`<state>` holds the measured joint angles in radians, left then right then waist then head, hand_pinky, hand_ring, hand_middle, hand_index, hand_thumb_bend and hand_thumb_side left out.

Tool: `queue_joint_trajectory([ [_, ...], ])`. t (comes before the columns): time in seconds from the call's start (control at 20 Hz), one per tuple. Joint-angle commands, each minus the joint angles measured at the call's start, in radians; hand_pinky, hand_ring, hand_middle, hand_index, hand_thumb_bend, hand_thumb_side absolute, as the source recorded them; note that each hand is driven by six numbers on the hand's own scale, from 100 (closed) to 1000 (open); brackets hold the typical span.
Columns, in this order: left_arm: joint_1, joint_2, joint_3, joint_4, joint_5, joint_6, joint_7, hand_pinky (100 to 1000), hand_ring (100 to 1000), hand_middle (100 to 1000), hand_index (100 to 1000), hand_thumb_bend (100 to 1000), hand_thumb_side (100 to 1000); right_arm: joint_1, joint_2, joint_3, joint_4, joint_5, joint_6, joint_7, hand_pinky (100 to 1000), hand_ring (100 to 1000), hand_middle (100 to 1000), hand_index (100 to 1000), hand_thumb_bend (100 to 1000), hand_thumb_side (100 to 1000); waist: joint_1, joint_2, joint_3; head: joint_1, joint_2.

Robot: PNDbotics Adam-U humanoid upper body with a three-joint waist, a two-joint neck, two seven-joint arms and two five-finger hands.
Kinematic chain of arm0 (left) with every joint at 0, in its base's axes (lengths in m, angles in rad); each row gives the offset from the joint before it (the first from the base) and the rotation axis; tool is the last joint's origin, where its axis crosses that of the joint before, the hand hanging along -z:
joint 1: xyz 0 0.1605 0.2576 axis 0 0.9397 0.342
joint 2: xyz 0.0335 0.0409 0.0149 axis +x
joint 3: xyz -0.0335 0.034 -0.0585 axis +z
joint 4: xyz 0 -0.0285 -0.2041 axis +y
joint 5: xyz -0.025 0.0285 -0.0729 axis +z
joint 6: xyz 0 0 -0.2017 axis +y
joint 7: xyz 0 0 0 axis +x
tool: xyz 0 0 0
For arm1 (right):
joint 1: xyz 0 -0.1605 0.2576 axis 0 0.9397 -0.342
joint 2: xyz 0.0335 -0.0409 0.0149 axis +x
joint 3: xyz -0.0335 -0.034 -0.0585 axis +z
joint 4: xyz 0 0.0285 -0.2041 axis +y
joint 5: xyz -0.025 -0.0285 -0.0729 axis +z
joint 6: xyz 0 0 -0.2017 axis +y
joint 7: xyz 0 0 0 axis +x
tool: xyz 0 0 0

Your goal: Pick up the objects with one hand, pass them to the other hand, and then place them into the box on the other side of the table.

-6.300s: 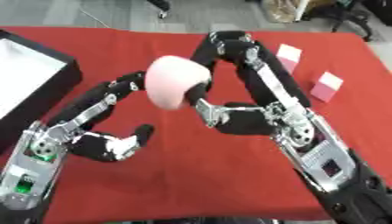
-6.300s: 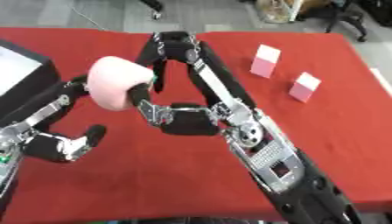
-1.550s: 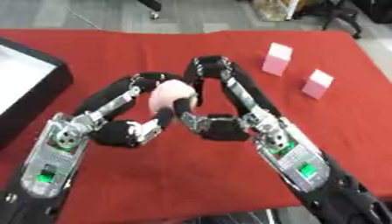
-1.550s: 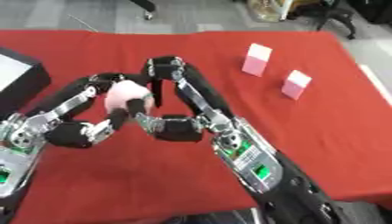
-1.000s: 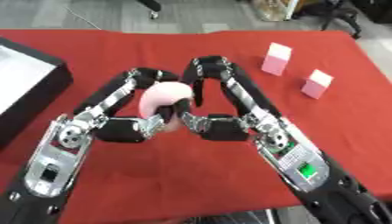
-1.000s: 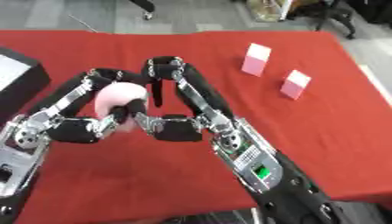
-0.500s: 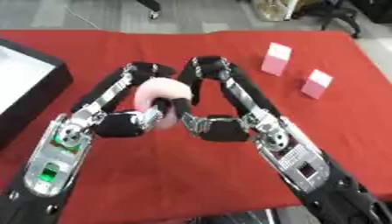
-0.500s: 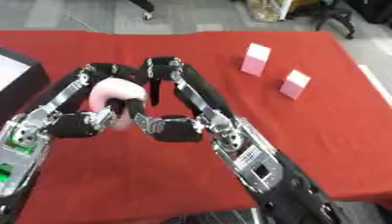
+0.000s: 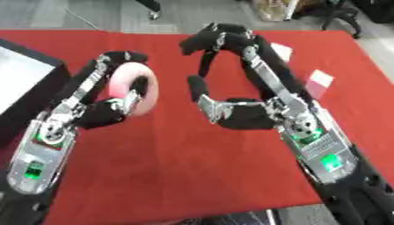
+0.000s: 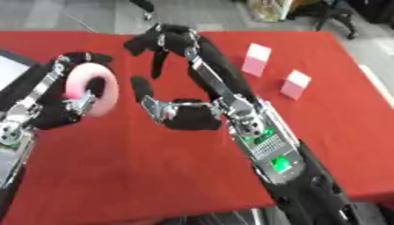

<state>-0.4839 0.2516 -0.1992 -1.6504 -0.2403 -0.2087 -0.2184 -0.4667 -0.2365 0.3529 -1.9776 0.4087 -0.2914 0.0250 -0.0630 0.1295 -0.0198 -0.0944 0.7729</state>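
Left robot hand [image 9: 115, 107] clasping pink ball [image 9: 132, 87], right robot hand [image 9: 231, 112] released alongside, red tabletop [image 9: 192, 176], two pink blocks [image 10: 256, 59].

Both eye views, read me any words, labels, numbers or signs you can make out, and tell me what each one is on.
None can be read.
The pink round object in the left hand: no print shows.
The two pink boxes on the red tablecloth: plain faces, no lettering shows.
The green lit patches on the forearms: too blurred to tell whether they carry text.
The right hand bears no marking.
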Motion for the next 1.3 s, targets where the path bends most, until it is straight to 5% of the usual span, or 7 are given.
queue_joint_trajectory([
  [0.05,0.001,0.037,0.044,-0.028,-0.009,0.011,0.046,749,852,605,274,100,549,-0.003,-0.012,-0.040,-0.022,0.017,-0.010,-0.025,733,465,639,783,100,303,0.007,-0.023,-0.001,0.012,-0.003],
  [0.25,0.029,0.074,0.087,-0.057,-0.022,0.022,0.093,749,845,607,275,100,550,0.018,-0.009,-0.057,-0.022,0.031,0.000,-0.054,731,464,636,784,100,315,0.013,-0.027,0.002,0.038,-0.003],
  [0.4,0.056,0.129,0.125,-0.098,-0.041,0.023,0.143,752,829,610,279,100,548,0.039,-0.009,-0.059,-0.022,0.041,0.014,-0.062,729,459,632,770,100,329,0.024,-0.033,0.006,0.145,-0.003],
  [0.5,0.083,0.187,0.154,-0.127,-0.086,0.018,0.181,755,818,615,283,100,455,0.052,-0.012,-0.053,-0.022,0.047,0.024,-0.056,727,455,629,768,100,331,0.037,-0.037,0.009,0.268,-0.003],
  [0.65,0.128,0.296,0.191,-0.166,-0.148,0.006,0.229,763,786,622,293,100,126,0.068,-0.013,-0.037,-0.022,0.049,0.034,-0.042,726,450,627,767,100,339,0.053,-0.043,0.011,0.378,-0.003],
  [0.8,0.173,0.419,0.219,-0.166,-0.253,0.001,0.263,768,757,624,316,100,100,0.077,-0.014,-0.017,-0.022,0.046,0.036,-0.019,726,447,627,767,100,343,0.064,-0.047,0.009,0.440,-0.003],
  [1.3,0.163,0.630,0.211,0.221,-0.663,0.037,0.341,773,658,613,341,616,100,0.090,-0.016,0.011,-0.021,0.030,0.035,0.024,725,439,626,766,100,355,0.072,-0.053,-0.008,0.484,-0.003],
])
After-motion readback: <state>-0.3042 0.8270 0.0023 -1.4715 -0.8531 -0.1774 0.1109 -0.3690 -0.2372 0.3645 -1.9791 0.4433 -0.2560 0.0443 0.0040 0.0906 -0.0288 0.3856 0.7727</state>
